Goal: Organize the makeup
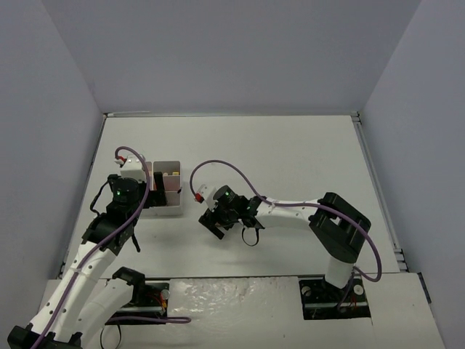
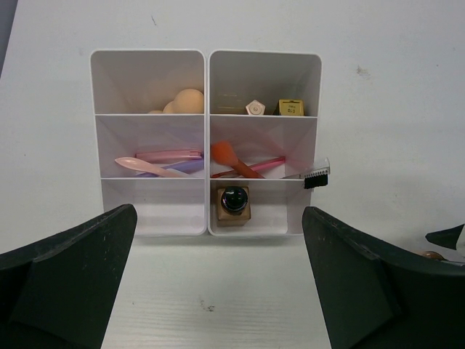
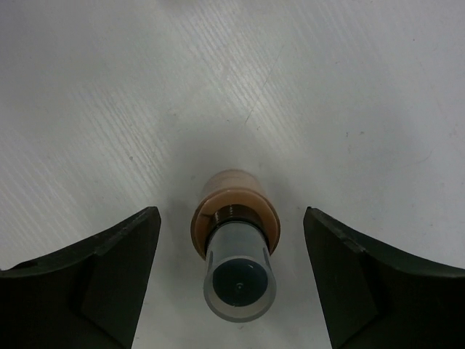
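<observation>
A tan bottle (image 3: pixel 234 233) has just been set down and released. It stands, apparently upright, untouched between the spread fingers of the right gripper (image 3: pixel 231 280). Backing away from the bottle is called for next. The left gripper (image 2: pixel 218 291) is held spread and empty, with the organizer (image 2: pixel 206 80) just ahead. The white worktop (image 3: pixel 327 87) is faintly scuffed and enclosed by grey walls (image 1: pixel 240 51).

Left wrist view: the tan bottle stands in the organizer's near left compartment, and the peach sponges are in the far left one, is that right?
No. The tan bottle stands in the organizer's near right compartment, as the left wrist view shows. The peach sponges are in the far left one.
</observation>
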